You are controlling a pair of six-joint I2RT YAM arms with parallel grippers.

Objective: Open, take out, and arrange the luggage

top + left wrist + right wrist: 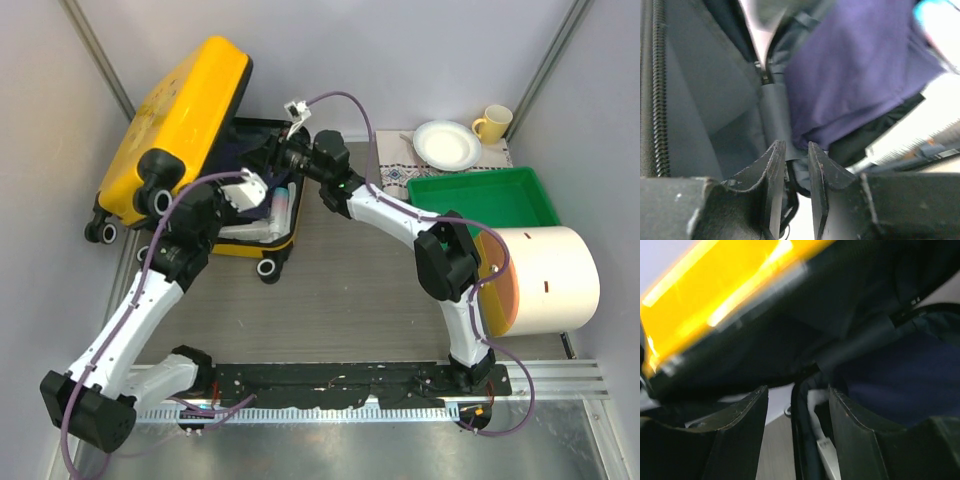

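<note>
The luggage (150, 150) is found at the far left of the worktop (330, 300), and it is still being opened: the yellow lid (195, 90) is raised and leaned toward the left wall, while the lower half (284, 240) is laid flat with its contents exposed. The step in hand is judged to be the opening. The left pincer (796, 143) is held over the lower half and is nearly closed on nothing, above a purple cloth (860, 75). The right pincer (797, 388) is held open, its fingers in the air short of a black edge (800, 440), which cannot be identified surely. For the next move, the lid probably needs to be pushed further open toward the left wall. The cloth must then be gripped and lifted out to the worktop, without the raised lid being knocked.
</note>
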